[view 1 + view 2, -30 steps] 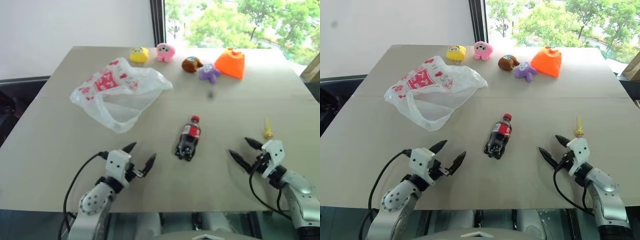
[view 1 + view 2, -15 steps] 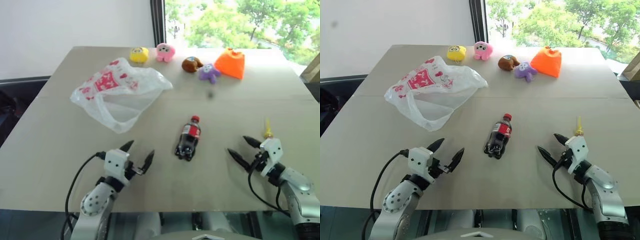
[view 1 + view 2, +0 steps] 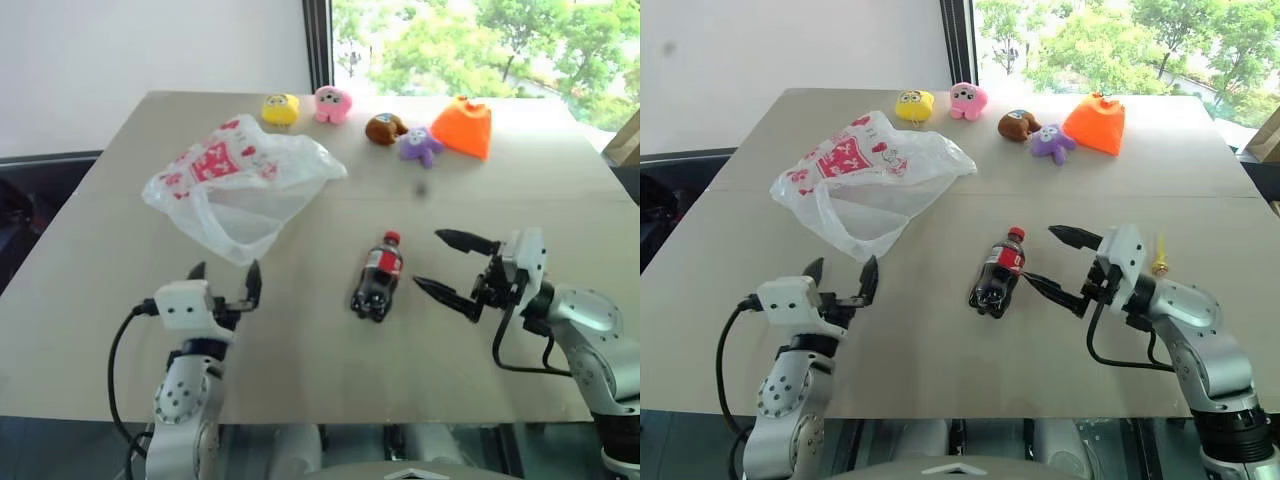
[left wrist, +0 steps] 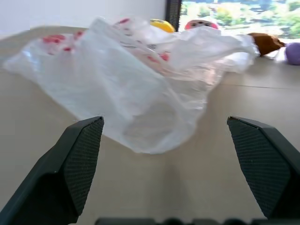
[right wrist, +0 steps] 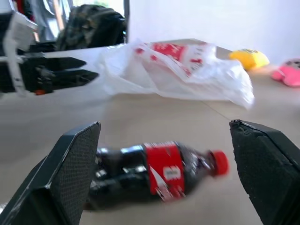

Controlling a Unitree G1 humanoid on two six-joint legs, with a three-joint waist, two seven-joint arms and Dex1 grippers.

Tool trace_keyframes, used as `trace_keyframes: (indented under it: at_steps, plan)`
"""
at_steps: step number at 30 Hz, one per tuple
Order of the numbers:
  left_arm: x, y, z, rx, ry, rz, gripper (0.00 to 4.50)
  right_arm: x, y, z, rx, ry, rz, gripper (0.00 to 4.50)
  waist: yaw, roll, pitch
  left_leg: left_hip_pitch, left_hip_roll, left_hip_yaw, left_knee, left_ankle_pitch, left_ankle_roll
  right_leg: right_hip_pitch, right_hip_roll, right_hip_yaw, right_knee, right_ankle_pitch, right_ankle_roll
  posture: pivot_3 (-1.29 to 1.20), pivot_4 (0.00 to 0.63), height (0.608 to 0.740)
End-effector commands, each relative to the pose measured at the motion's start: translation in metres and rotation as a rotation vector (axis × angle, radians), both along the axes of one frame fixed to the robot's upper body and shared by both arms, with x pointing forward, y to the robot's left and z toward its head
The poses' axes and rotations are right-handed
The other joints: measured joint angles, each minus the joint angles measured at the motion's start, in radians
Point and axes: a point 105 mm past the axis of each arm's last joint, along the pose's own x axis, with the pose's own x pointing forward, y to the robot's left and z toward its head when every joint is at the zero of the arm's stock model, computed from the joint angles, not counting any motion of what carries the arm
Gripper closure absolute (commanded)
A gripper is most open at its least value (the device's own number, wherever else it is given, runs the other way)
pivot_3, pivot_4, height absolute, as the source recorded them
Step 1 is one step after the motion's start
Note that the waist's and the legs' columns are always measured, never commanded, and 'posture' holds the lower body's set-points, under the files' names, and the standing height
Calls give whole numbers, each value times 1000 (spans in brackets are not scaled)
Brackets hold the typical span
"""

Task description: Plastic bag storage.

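Note:
The plastic bag (image 3: 240, 180), thin crinkly white with red print, lies spread on the left half of the table, its mouth toward me. A small cola bottle (image 3: 376, 277) lies on its side at the table's middle. My left gripper (image 3: 222, 278) hovers open just in front of the bag's near edge, pointing at the bag (image 4: 136, 79). My right gripper (image 3: 440, 263) is open, raised and turned leftward, its tips just right of the bottle (image 5: 157, 173). Nothing sits between either pair of fingers.
Along the far edge of the table (image 3: 300, 350) stand a yellow plush (image 3: 280, 108), a pink plush (image 3: 332, 103), a brown plush (image 3: 384, 127), a purple plush (image 3: 420, 146) and an orange toy (image 3: 462, 127). A small yellow object (image 3: 1159, 257) lies behind my right arm.
My right gripper has risen and swung left toward the bottle. My left gripper has lifted, shifted left and turned to face the bag. Bag and bottle have not moved.

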Motion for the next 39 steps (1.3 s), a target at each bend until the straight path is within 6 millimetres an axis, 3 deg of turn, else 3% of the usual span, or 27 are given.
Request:
trace_keyframes:
  at_steps: [1,6,22,25,27,28,31,32,33,35,39]
  plan:
    - [6,0,14,76,-53,31,4,-8,13,12,-2,-30,58,56,1,0,0,0,0,0,0,0,0,0,0,0,0,0,0,0,150,740]
    - [24,-4,11,152,-35,64,4,-6,18,16,0,-43,71,56,1,-1,0,0,-1,0,0,0,0,0,0,-4,0,0,0,0,150,740]
    - [53,3,0,156,-3,81,4,-5,25,19,-21,-50,117,56,0,-1,0,0,-1,0,1,0,0,0,-1,-6,0,0,0,0,150,740]
    - [57,2,2,155,-25,66,806,-5,25,17,-29,-39,104,0,1,-1,0,0,-1,1,1,0,0,0,-1,-6,1,0,0,0,150,740]
    - [59,2,1,147,-26,65,1865,-4,24,16,-30,-30,91,0,0,-1,0,0,-1,1,1,0,0,0,-1,-6,1,0,0,0,150,740]
    - [60,3,1,143,-26,65,2118,-4,24,16,-31,-27,86,0,0,-1,0,0,-1,1,1,0,0,0,-1,-6,1,0,0,0,150,740]
    - [61,4,-2,134,-28,66,3442,-1,22,14,-38,-8,58,0,0,-1,0,0,-1,3,1,0,0,0,-1,-6,1,0,0,0,150,740]
    - [61,5,-2,129,-29,68,4070,0,21,13,-41,-1,47,0,0,-1,0,0,-1,3,1,0,0,0,-1,-6,1,0,0,0,150,740]
    - [61,5,-2,125,-33,70,4371,1,21,13,-42,8,31,0,0,-1,0,0,-1,3,1,0,0,0,-1,-6,1,0,0,0,150,740]
    - [61,5,0,115,-46,65,4450,8,18,10,-43,52,-36,0,0,-1,0,0,-1,3,1,0,0,0,-1,-6,1,0,0,0,150,740]
    - [62,-3,8,92,-92,27,4450,22,10,-15,-29,315,-255,0,0,-1,0,0,0,4,1,1,-1,0,-1,-6,1,0,0,0,150,740]
